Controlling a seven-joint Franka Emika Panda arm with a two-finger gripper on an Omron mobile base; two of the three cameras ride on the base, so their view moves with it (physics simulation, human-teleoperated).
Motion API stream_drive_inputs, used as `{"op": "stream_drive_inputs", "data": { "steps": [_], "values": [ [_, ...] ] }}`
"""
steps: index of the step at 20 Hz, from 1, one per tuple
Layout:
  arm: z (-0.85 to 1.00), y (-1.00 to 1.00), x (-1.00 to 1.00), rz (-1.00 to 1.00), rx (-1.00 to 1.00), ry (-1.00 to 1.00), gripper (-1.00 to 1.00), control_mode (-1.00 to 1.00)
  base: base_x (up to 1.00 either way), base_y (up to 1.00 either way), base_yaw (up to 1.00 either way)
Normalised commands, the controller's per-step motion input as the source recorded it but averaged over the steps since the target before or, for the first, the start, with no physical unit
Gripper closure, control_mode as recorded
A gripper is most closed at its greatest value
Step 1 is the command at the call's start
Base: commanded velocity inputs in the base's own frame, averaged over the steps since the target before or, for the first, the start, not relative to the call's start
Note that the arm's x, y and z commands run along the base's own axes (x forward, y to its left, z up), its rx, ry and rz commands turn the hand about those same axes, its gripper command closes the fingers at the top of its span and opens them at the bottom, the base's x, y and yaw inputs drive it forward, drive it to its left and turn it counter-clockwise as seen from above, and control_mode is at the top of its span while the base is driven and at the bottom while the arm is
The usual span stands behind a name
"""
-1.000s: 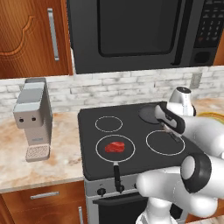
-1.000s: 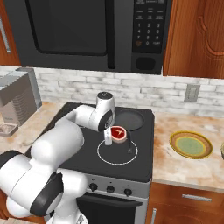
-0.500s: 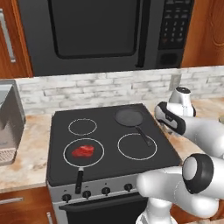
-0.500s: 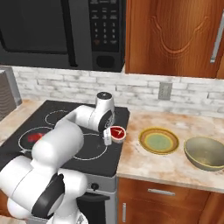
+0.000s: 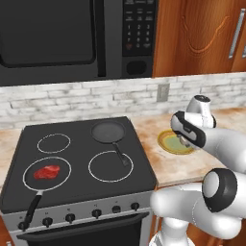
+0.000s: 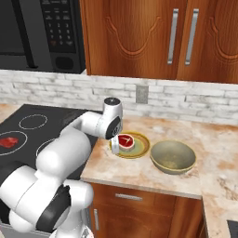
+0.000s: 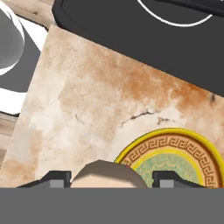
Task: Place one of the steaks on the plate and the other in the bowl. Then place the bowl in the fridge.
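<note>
over the plate (image 6: 139, 149), on the counter (image 6: 153, 174) just right of the stove (image 5: 77, 158), the gripper (image 6: 122, 143) is hanging with one steak (image 6: 125, 141) pinched between its fingers. from the right base view the red piece is sitting tilted in the wide grip, just above the plate's yellow rim. from the hand view a pale brown lump is filling the gap between the two dark tips, with the plate (image 7: 175, 153) lying ahead of it.

the other steak (image 5: 46, 171) is lying in a pan (image 5: 45, 175) on the stove's front left burner, well apart from the arm. the bowl (image 6: 172, 156) is standing just beside the plate, on its right, with nothing in it.

as a judgement, raw meat like this is behaving as soft, light and slick: it is likely sagging where it is not clamped and may cling to a finger pad on release. gripping it across the thin edge, near the middle, is probably the surest hold. the bowl is looking stiff and light, best taken by pinching its thin rim, since its narrow base may be making it tippy.
</note>
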Motion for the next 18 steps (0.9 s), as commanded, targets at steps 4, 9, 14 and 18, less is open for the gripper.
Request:
{"op": "stream_drive_inputs", "data": {
  "steps": [4,9,14,18],
  "values": [
    [0.0,0.0,0.0,0.0,0.0,0.0,1.0,-1.0,0.01,-0.21,0.0],
    [0.0,0.0,0.24,0.0,0.0,0.02,1.0,-1.0,0.0,0.0,0.0],
    [-0.03,0.03,0.93,0.0,0.0,0.15,1.0,-1.0,0.0,0.0,0.0],
    [-0.13,-0.12,1.0,0.01,0.0,0.14,1.0,-1.0,0.0,0.0,0.0]
  ]
}}
